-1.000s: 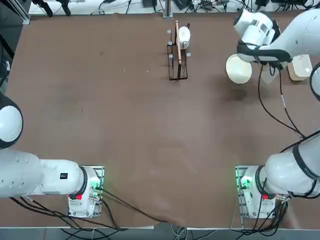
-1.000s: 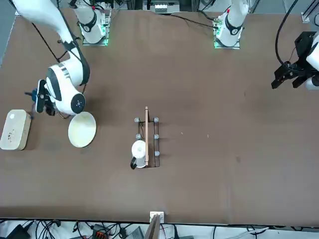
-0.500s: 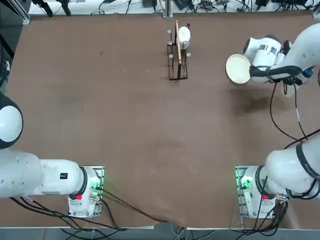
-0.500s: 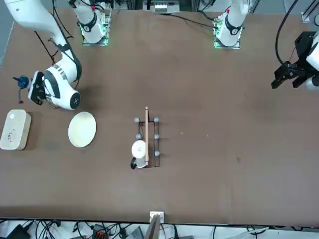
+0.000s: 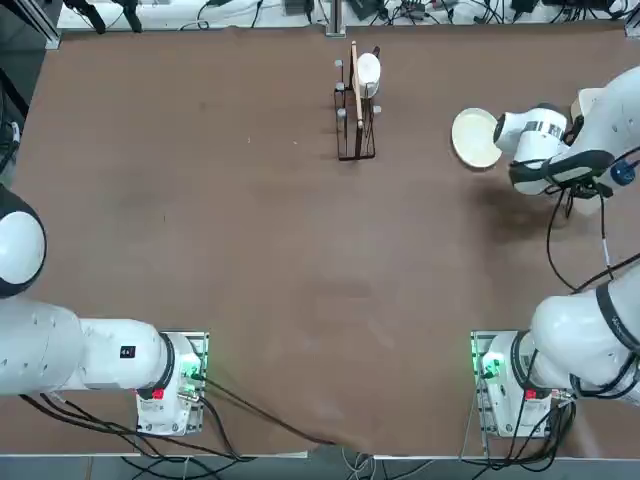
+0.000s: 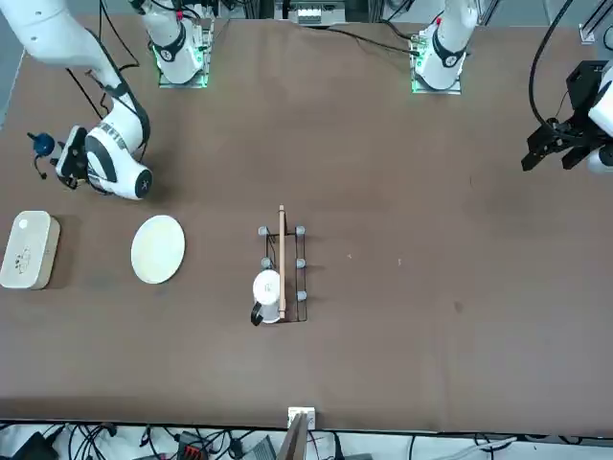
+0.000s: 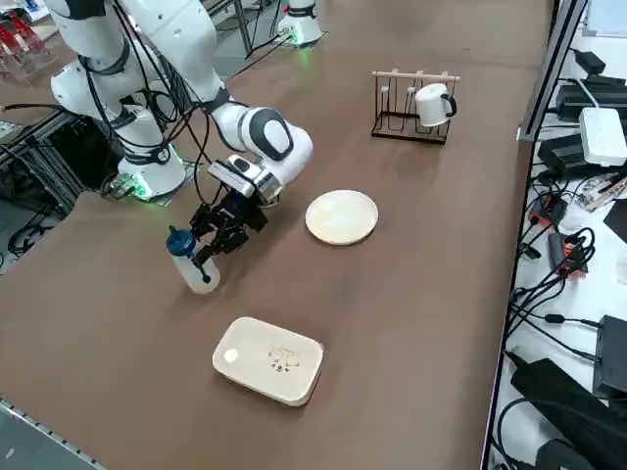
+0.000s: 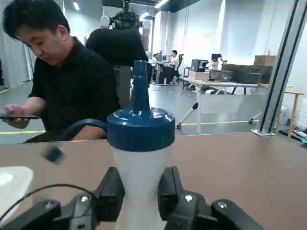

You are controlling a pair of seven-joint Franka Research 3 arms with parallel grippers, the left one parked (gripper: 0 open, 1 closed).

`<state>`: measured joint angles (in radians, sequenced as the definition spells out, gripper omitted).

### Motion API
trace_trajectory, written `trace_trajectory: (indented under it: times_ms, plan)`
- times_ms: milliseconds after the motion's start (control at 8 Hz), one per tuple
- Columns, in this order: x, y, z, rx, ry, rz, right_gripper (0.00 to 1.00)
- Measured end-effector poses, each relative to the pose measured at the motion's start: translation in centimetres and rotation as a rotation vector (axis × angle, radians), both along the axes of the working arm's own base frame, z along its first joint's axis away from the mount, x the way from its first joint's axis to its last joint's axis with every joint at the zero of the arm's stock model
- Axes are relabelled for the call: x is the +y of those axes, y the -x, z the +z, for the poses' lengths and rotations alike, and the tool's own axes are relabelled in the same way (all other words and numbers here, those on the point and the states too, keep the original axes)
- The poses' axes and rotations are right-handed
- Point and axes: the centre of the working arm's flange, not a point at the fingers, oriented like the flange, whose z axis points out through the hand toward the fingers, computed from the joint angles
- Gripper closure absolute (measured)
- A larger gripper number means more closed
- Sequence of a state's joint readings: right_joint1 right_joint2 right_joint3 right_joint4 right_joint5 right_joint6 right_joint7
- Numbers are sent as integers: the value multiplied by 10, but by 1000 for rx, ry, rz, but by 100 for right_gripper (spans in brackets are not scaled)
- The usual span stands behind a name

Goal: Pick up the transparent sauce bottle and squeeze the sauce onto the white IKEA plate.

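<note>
Item: transparent sauce bottle (image 7: 191, 264), held upright in the right gripper (image 8: 139, 191), fingers (image 8: 113, 194) clamped on its body, near the table's right edge and apart from the white IKEA plate (image 7: 342, 216). We judged the risks thus: the bottle might slip or tip if released unevenly, and any further pinch could push sauce out onto the table, not the plate. We recorded a translucent whitish cylinder, soft-looking, with a blue cap (image 8: 140, 127) and narrow nozzle. A white rounded box (image 7: 268, 359) lay close by.
</note>
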<state>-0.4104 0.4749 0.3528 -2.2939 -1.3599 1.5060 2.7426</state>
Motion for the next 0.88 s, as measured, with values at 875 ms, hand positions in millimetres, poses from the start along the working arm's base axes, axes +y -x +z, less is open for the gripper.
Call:
trace_trajectory:
  times_ms: [875]
  plan:
    - [1, 12, -30, 14, -1, 0, 60]
